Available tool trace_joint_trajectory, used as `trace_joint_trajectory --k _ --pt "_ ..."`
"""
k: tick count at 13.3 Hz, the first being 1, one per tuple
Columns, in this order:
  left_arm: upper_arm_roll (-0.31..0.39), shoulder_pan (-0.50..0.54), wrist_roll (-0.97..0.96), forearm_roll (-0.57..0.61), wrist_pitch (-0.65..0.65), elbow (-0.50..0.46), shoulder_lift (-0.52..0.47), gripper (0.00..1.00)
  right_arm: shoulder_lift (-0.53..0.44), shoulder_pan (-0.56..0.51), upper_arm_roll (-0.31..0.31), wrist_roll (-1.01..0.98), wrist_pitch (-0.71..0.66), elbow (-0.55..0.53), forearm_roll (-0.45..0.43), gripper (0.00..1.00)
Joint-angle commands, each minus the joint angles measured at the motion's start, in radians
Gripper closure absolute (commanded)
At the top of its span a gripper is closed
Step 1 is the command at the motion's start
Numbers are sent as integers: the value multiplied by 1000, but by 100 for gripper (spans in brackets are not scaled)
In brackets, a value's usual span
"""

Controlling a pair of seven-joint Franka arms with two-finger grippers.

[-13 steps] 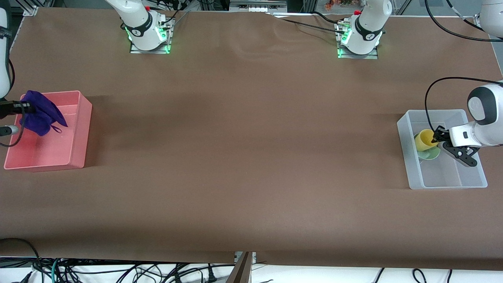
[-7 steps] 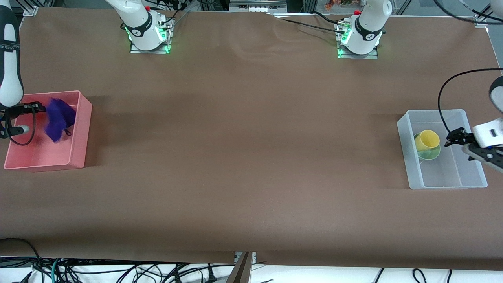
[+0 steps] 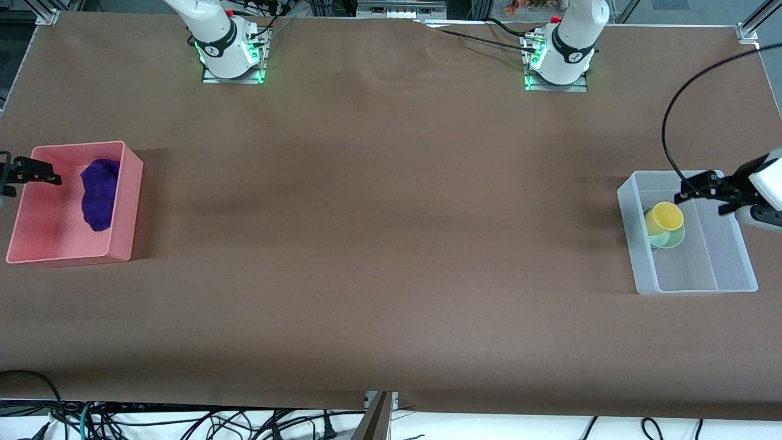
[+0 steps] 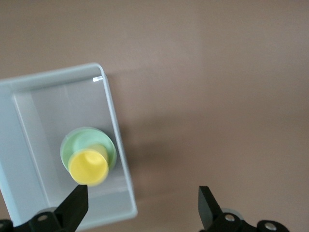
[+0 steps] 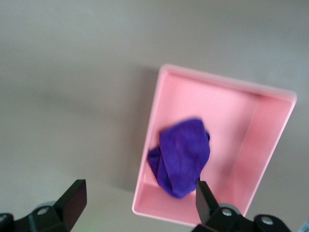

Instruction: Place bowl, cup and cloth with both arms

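Observation:
The yellow cup [image 3: 663,218] stands in the pale green bowl [image 3: 671,239], both inside the clear bin [image 3: 696,283] at the left arm's end of the table. They also show in the left wrist view, the cup [image 4: 88,167] in the bowl [image 4: 82,141]. My left gripper [image 3: 689,190] is open and empty, up over that bin. The purple cloth [image 3: 99,194] lies crumpled in the pink bin [image 3: 119,238] at the right arm's end; it shows in the right wrist view [image 5: 183,155]. My right gripper [image 3: 44,173] is open and empty, over the pink bin's edge.
The brown table [image 3: 379,232] spreads between the two bins. The arm bases [image 3: 229,55] stand at its far edge. A black cable [image 3: 672,153] loops above the clear bin.
My right gripper let go of the cloth, which dropped into the pink bin, and rose away. My left gripper let go of the cup and lifted up from the clear bin.

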Motion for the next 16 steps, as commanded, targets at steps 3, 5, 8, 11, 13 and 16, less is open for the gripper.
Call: trace_joint_trajectory --k 3,5,8,11,13,16 --pt "-48 -68 -307 26 -267 147 -65 0 -86 -7 104 4 49 70 -57 0" --pt "-90 -77 -364 23 -292 152 -85 0 -101 -7 144 23 27 67 -69 0" --pt "-97 -108 -361 51 -201 29 -171 0 -130 -8 224 408 -133 69 -57 0" --pt "-97 -108 -358 54 -150 -44 -214 0 -137 -10 279 426 -187 70 -60 0" --pt "-95 -108 -358 61 -150 -46 -214 0 -135 -10 272 422 -187 72 -60 0" --pt "-95 -108 -358 75 -150 -46 -214 0 -135 -12 267 415 -185 72 -63 0"
